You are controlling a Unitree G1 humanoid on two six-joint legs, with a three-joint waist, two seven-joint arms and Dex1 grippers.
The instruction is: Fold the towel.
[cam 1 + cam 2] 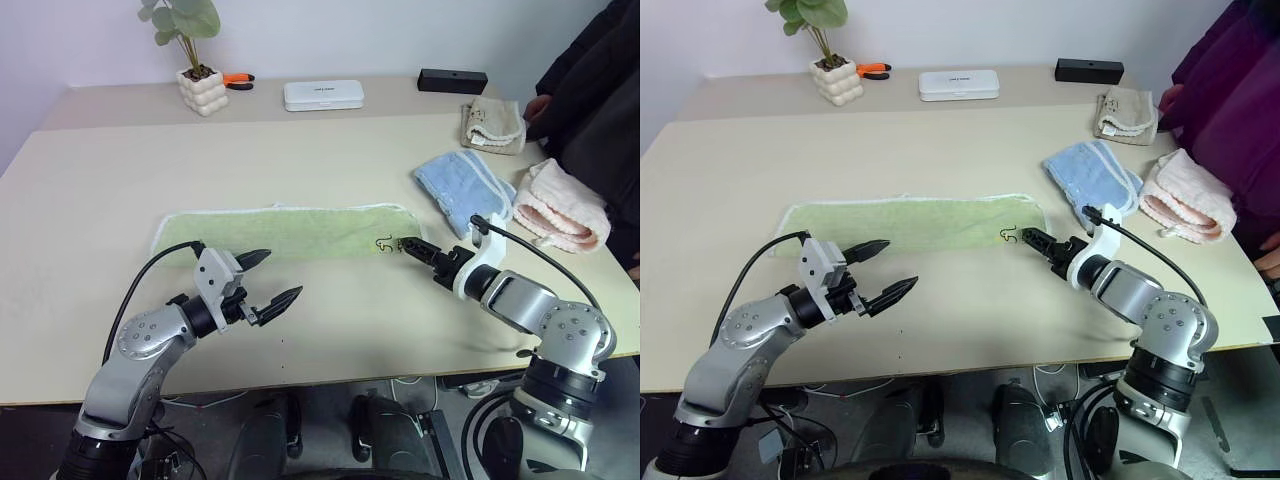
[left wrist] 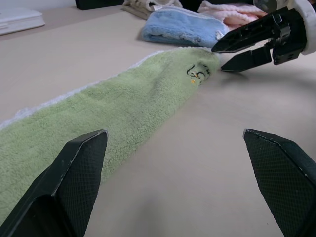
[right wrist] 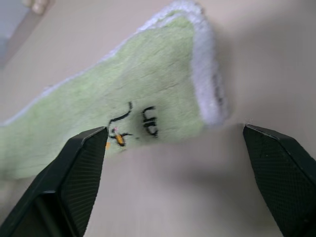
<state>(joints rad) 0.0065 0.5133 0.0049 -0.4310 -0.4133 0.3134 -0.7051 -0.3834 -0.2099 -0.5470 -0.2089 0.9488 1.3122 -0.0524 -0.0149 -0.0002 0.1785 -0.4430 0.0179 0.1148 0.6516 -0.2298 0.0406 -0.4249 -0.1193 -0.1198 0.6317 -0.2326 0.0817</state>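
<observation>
The towel (image 1: 285, 232) is lying flat on the table (image 1: 300, 150) as a long narrow green strip, apparently already doubled lengthwise, with its embroidered mark (image 1: 384, 243) at the end nearest the light blue towel (image 1: 462, 186). It is looking soft, limp and light, terry pile likely gripping well but sagging and dragging if lifted by one point. The right gripper (image 1: 413, 247) is hovering just off the marked end of the towel, fingers apart and holding nothing. The left gripper (image 1: 271, 277) is waiting near the middle of the towel's length, just off its near long edge, jaws standing wide and empty. Best hold, in my judgement, is pinching the whitish edging at an end corner, both layers together.
</observation>
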